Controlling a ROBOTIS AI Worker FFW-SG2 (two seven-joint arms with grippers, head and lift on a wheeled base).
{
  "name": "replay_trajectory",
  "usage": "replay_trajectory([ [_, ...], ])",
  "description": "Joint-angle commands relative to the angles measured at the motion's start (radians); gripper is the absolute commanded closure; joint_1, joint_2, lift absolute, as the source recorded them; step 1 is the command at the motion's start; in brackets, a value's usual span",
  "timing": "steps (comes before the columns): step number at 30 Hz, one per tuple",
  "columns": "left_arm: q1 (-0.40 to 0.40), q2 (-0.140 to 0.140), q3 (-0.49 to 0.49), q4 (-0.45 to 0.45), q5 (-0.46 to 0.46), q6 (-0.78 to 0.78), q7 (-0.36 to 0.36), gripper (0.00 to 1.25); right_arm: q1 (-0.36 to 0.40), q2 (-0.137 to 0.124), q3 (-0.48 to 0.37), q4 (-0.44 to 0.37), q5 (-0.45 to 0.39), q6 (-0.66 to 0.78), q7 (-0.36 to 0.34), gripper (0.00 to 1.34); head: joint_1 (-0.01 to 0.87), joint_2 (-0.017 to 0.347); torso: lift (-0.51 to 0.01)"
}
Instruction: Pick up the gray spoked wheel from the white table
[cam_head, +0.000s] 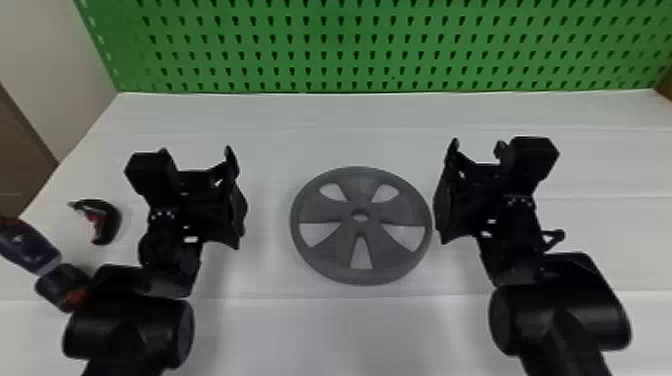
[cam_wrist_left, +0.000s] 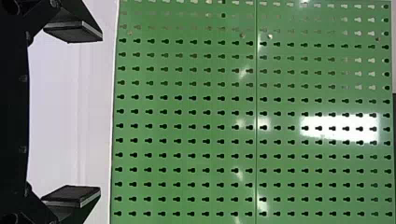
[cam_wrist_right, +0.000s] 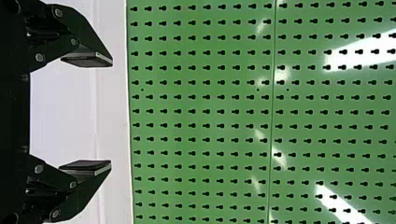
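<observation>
Nearest the camera, the left arm and right arm enter at lower left and lower right of the head view. The single gray spoked wheel lies flat at centre on the white table; being round, it has no long axis. The right gripper is nearer, the wheel leftward of it and rightward of the left gripper. Both grippers, two in all, are empty, the left spread wide and the right part open.
</observation>
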Motion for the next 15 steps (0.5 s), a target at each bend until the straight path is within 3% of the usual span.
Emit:
replay_trajectory([
  [1, 0.001, 0.000, 0.004, 0.000, 0.000, 0.000, 0.000, 0.13, -0.001, -0.001, -0.002, 0.000, -0.001, 0.000, 0.000, 0.48, 0.806, 0.044, -0.098],
  [15, 0.001, 0.000, 0.005, 0.000, 0.002, 0.000, 0.000, 0.13, -0.002, -0.002, 0.004, 0.002, -0.004, 0.000, 0.000, 0.48, 0.806, 0.044, -0.098],
])
